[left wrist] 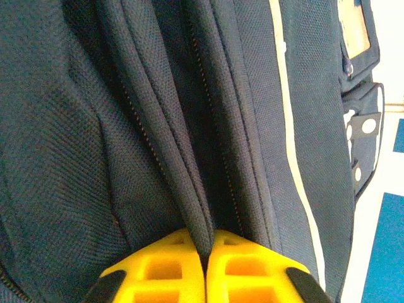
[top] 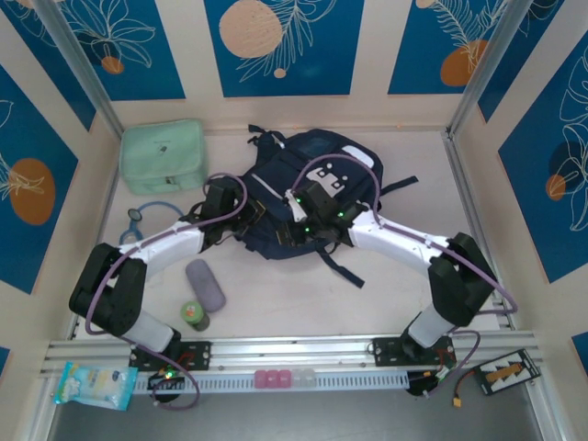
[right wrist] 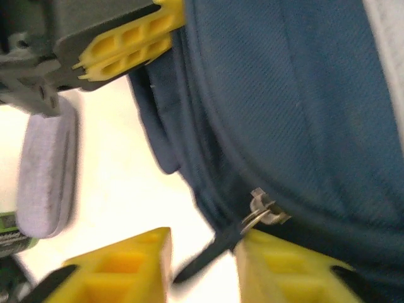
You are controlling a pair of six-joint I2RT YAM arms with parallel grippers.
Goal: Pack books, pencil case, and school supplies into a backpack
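The navy backpack (top: 317, 170) lies in the middle of the table, between both arms. My left gripper (top: 246, 219) is at its left side; in the left wrist view its yellow fingers (left wrist: 170, 268) are shut on a fold of backpack (left wrist: 189, 126) fabric beside the zip. My right gripper (right wrist: 202, 265) stands open at the bag's near edge. The dark zip pull (right wrist: 208, 255) hangs loose between its fingers, under the metal slider (right wrist: 265, 211). The greyish-purple pencil case (top: 205, 283) lies on the table near the left arm. The books are out of view.
A mint-green bag (top: 163, 154) sits at the back left. A small green bottle (top: 194, 315) stands just in front of the purple case. A thin light-blue item (top: 138, 220) lies by the left arm. A plastic packet (top: 92, 384) rests past the front rail.
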